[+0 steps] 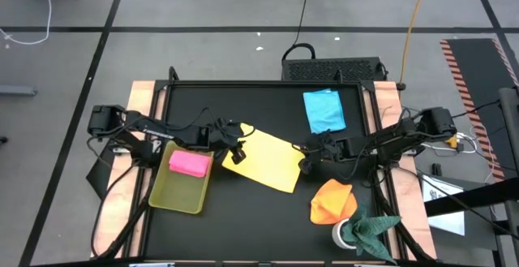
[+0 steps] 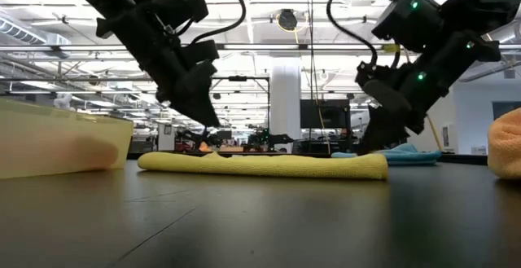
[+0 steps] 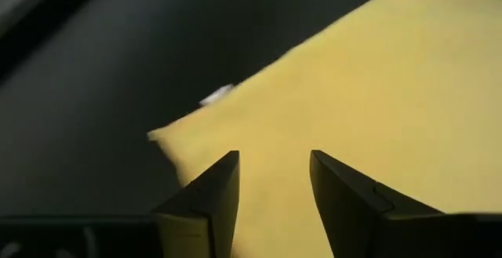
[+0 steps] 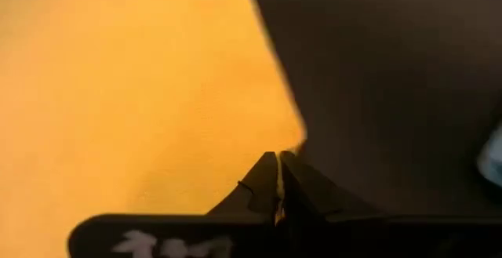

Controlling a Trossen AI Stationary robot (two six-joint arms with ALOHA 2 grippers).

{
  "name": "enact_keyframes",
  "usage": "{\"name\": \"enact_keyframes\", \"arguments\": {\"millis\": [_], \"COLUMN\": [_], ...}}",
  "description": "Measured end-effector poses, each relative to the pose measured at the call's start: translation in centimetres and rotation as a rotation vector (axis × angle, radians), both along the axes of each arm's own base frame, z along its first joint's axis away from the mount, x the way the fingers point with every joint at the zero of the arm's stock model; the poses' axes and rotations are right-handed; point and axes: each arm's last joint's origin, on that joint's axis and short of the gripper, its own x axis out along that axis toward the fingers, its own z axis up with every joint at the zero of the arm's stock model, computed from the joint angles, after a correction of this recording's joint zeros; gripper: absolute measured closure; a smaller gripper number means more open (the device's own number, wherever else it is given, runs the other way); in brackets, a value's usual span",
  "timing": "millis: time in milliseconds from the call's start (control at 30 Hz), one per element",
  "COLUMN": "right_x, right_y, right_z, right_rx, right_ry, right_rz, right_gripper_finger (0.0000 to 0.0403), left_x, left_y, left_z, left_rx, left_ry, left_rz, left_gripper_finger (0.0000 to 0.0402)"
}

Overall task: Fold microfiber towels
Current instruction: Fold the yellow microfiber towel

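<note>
The yellow towel [image 1: 263, 159] lies flat in the middle of the dark desk [image 1: 268, 218]. The left tool [image 3: 273, 181] hangs over its left corner with fingers parted, holding nothing. The right tool [image 4: 278, 172] is pinched closed on the towel's right edge. The pink towel [image 1: 189, 163] sits folded in the tray [image 1: 178, 198]; the blue towel [image 1: 324, 109] and the orange towel [image 1: 332, 201] lie apart.

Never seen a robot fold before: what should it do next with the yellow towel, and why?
Probably close the left gripper on the yellow towel: its fingers stand open over one edge, while the right gripper is already shut on the opposite edge.
</note>
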Motion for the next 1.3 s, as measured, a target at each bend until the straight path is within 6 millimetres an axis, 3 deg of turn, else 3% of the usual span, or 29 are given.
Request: {"name": "enact_keyframes", "arguments": {"millis": [167, 300, 400, 667, 933, 1200, 1300], "right_x": [1.0, 1.3, 1.1, 1.0, 1.0, 1.1, 1.1], "right_y": [1.8, 4.0, 5.2, 5.5, 5.1, 4.2, 4.0], "right_z": [1.1, 1.8, 1.9, 1.8, 1.8, 1.7, 1.7], "right_rx": [-0.136, -0.285, -0.359, -0.361, -0.362, -0.335, -0.328], "right_ry": [-0.087, -0.122, -0.116, -0.111, -0.105, -0.096, -0.096], "right_rz": [0.232, 0.567, 0.699, 0.705, 0.627, 0.568, 0.553], "right_gripper_finger": [0.0399, 0.0398, 0.0401, 0.0402, 0.0402, 0.0402, 0.0402], "left_x": [-0.3, -0.1, 0.1, 0.3, -0.5, -0.9, -1.0], "left_y": [0.4, 0.9, 1.2, 1.9, 0.4, -0.4, -0.1], "left_z": [-0.1, 0.0, 0.1, -0.7, -2.0, -2.2, -2.1], "left_rx": [0.086, 0.087, 0.099, 0.212, 0.306, 0.454, 0.503], "left_ry": [0.055, 0.067, 0.068, 0.176, 0.39, 0.528, 0.561], "left_rz": [0.013, -0.086, -0.194, -0.39, -0.637, -0.693, -0.628], "left_gripper_finger": [0.0247, 0.0229, 0.0203, 0.0153, 0.016, 0.0167, 0.0174]}}
